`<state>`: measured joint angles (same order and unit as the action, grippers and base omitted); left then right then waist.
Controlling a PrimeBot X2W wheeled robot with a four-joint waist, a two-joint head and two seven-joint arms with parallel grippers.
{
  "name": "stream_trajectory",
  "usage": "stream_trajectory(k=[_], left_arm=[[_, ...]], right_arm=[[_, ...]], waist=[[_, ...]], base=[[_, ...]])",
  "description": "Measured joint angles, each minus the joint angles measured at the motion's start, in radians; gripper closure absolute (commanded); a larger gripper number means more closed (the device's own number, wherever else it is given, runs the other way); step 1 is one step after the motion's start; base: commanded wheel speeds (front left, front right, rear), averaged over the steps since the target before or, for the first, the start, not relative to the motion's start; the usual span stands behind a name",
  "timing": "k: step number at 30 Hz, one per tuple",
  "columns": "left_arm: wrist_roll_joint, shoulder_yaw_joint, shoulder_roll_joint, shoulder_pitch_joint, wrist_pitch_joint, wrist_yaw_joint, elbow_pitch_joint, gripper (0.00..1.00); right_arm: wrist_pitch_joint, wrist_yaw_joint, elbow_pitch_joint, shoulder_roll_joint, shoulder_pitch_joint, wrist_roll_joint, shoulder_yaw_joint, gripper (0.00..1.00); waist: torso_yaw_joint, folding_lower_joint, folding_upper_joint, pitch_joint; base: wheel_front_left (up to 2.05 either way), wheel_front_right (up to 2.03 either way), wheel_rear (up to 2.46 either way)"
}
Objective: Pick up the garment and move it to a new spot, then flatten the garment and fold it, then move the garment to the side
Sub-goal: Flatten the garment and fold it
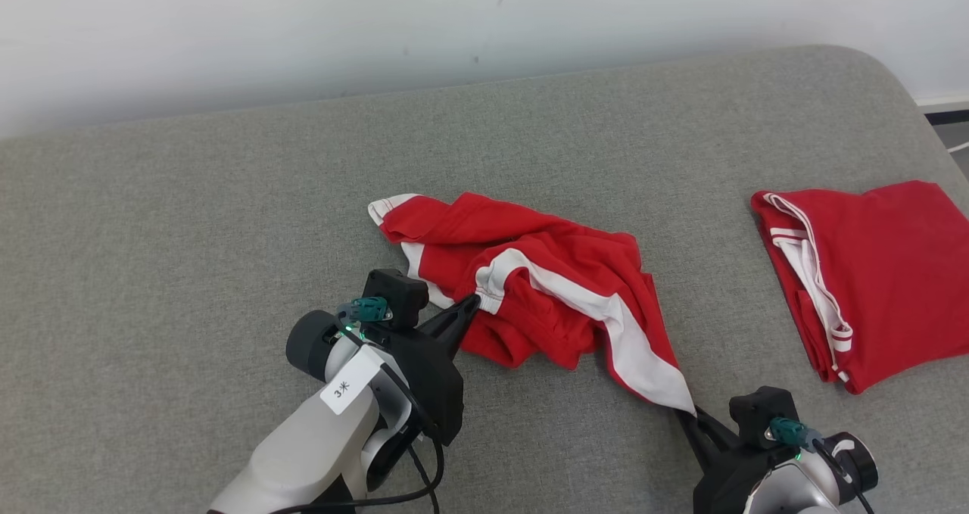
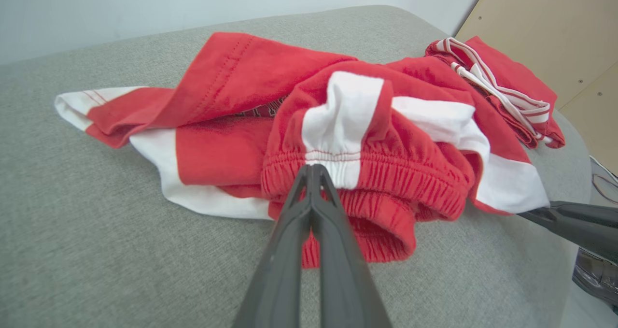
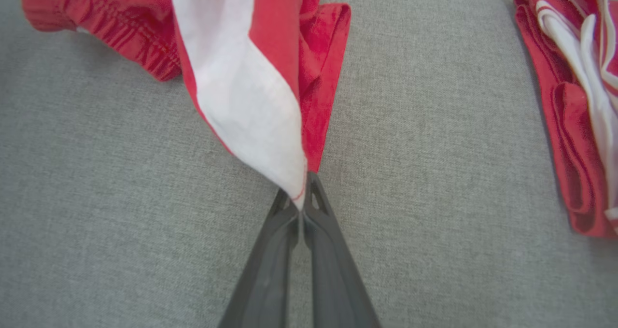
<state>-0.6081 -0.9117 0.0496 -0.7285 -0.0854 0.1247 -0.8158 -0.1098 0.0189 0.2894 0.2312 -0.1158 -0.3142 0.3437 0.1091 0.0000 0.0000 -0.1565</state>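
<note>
A crumpled red garment (image 1: 545, 287) with white stripes lies in the middle of the grey cushion. My left gripper (image 1: 473, 302) is shut on its gathered elastic waistband (image 2: 333, 166), pinching the white patch there. My right gripper (image 1: 690, 414) is shut on the tip of a white-striped corner (image 3: 270, 139) that is drawn out toward the lower right. The cloth between the two grips hangs bunched, in loose folds. The right gripper's dark fingers (image 2: 560, 217) also enter the left wrist view from the right.
A second red garment (image 1: 870, 272) lies folded at the right side of the cushion, near its edge; the folded garment (image 3: 574, 101) is close to my right gripper. A pale wall runs behind the cushion (image 1: 189, 219).
</note>
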Motion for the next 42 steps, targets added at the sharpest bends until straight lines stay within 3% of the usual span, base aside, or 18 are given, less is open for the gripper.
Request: stream_trajectory(k=[1,2,3,4,26,32,42], left_arm=[[0.0,-0.002,0.0,0.0,0.0,0.0,-0.001,1.0],[0.0,-0.004,0.0,0.0,0.0,0.0,-0.002,0.89],[0.0,-0.006,0.0,0.0,0.0,0.0,-0.003,0.29],[0.0,-0.007,0.0,0.0,0.0,0.0,-0.004,0.0],[-0.028,-0.038,0.007,-0.015,0.001,0.0,-0.03,0.0],[-0.034,-0.042,0.007,-0.016,0.006,0.0,-0.037,0.0],[-0.048,-0.043,0.007,-0.036,0.007,0.0,-0.044,0.0]], right_arm=[[0.0,0.0,0.0,0.0,0.005,0.0,0.0,1.0],[0.0,0.0,0.0,0.0,0.007,0.0,0.001,0.84],[0.0,0.0,-0.001,0.0,0.007,0.0,0.001,0.0],[0.0,0.0,-0.002,0.0,0.007,0.0,0.001,0.0],[-0.004,0.007,-0.027,-0.002,0.007,0.0,0.017,0.0],[-0.005,0.007,-0.027,-0.003,0.007,0.0,0.018,0.11],[-0.005,0.006,-0.027,-0.006,0.005,0.0,0.021,0.1]], waist=[[0.0,0.0,0.0,0.0],[-0.001,0.0,0.0,0.0],[-0.001,0.0,0.0,0.0],[-0.001,0.0,0.0,0.001],[0.012,0.0001,0.0,-0.017],[0.015,0.0001,0.0,-0.023],[0.018,0.0001,0.0,-0.027]], base=[[0.0,0.0,0.0],[0.0,0.0,0.0],[0.0,0.0,0.0],[0.0,0.0,0.0],[0.0,0.0,0.0],[0.0,0.0,0.0],[0.0,0.0,0.0]])
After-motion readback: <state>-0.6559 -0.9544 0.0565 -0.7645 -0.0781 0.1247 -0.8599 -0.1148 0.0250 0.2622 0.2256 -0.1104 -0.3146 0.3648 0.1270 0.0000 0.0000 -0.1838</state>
